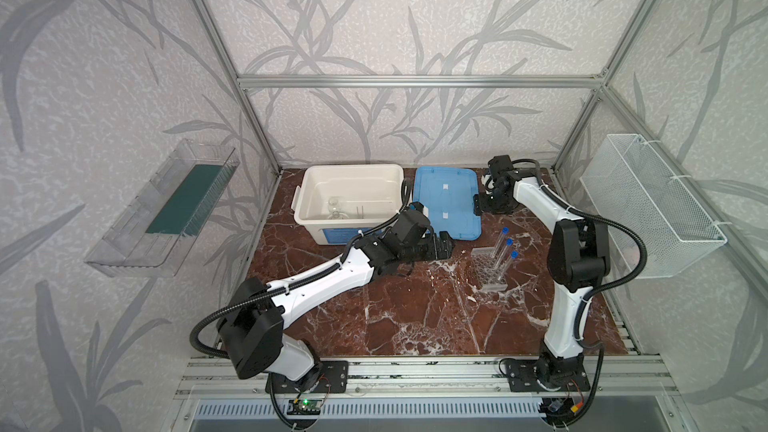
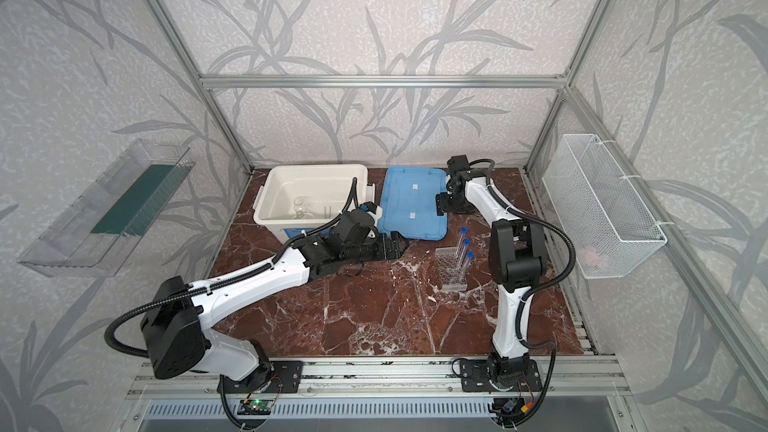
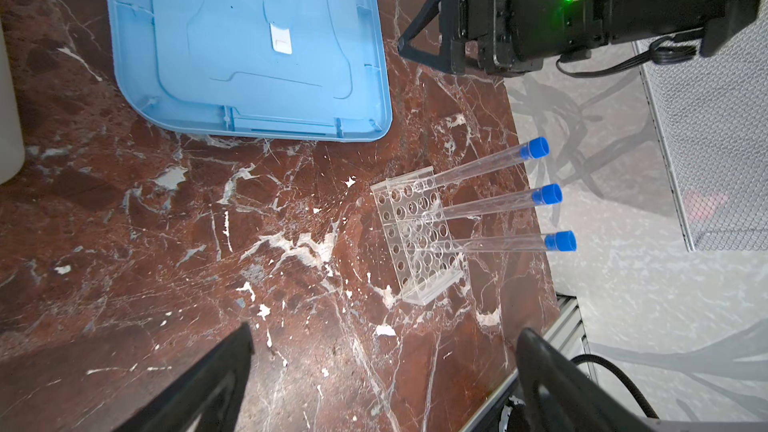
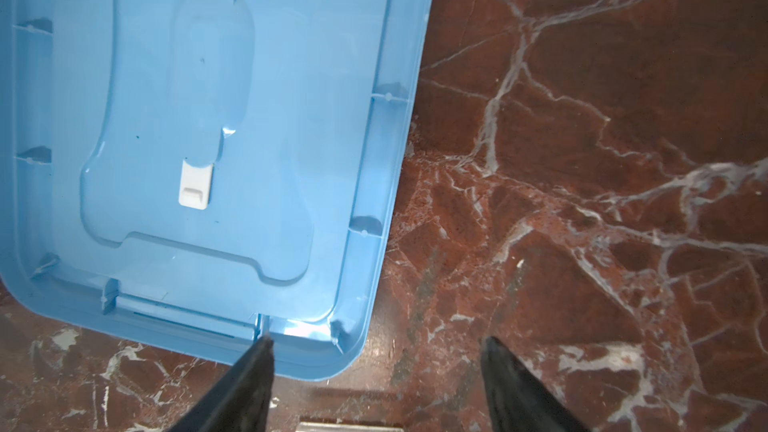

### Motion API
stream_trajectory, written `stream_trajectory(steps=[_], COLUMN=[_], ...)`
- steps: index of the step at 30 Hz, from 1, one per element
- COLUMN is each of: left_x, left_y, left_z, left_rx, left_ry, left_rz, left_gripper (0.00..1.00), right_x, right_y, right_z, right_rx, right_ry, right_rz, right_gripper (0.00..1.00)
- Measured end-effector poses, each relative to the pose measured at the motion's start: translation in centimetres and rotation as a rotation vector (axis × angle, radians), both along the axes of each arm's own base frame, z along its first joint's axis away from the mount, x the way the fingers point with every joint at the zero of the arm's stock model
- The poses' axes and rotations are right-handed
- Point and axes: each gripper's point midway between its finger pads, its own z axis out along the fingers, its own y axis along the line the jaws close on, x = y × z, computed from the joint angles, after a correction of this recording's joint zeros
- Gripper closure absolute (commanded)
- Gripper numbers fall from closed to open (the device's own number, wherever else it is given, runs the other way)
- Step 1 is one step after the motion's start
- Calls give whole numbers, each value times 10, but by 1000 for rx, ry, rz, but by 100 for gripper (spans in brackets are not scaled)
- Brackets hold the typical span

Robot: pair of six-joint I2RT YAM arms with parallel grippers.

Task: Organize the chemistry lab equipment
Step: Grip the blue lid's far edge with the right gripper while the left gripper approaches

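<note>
Hovering over bare marble, left gripper (image 3: 386, 330) fingers (image 3: 208, 384) are gaping wide with nothing between them, pointing toward the rack (image 3: 409, 238). Right gripper (image 4: 376, 340) fingers (image 4: 245, 384) are standing apart too, straddling a corner of the blue lid (image 4: 208, 118). One tip is overlapping the lid's rim and the other is sitting over marble; cannot tell if either is touching.

Rack is standing on the tabletop (image 1: 415, 317) right of centre, between the two arms. It is holding three blue-capped test tubes (image 3: 490, 206) in a row along one side. Lid is lying flat just beside the white tub (image 1: 349, 169) at the back. Two glass vessels (image 1: 332, 207) and thin rods (image 1: 360, 211) are resting on the tub floor.

Surface is showing red-brown marble with white veining. Aluminium frame (image 1: 415, 81) is boxing the cell, with grey leaf-print walls behind it. Clear tray (image 1: 137, 243) is hanging on the left wall, wire basket (image 1: 648, 201) on the right.
</note>
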Motion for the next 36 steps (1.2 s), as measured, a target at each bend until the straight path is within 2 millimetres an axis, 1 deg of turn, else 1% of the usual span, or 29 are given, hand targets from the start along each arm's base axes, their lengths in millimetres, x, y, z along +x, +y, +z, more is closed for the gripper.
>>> stream_trajectory(steps=[4,6,8,9,11,14,20,25,30,33,36], left_x=[1,1,1,1,2,3,3,2,2,3,3], left_y=[-3,-4,-5,-5,-6,-8,-10,-11,-11,-11,-12], left_z=[-11,-13,-16,-16,-19,-22,-28,-28,-33,-34,-34], left_rx=[-6,-12,-18,-19,-21,-20,-11,-10,-3,-1,-4], left_ry=[21,26,30,31,35,37,45,44,51,54,56], left_rz=[6,9,13,14,16,16,12,10,11,12,15], left_gripper=[1,1,1,1,1,1,1,1,1,1,1], right_x=[2,2,4,5,7,11,14,19,20,21,21], right_y=[1,2,2,2,2,1,-1,-2,-2,-1,0], right_z=[-22,-30,-34,-36,-38,-42,-54,-63,-65,-65,-65], right_rx=[0,0,1,1,0,-6,-12,-16,-11,-7,-2], right_ry=[42,54,56,56,55,52,66,73,73,73,71], right_rz=[-1,-4,-6,-8,-13,-20,-31,-34,-41,-40,-39], right_gripper=[44,45,47,49,57,61,62,64,68,76,76])
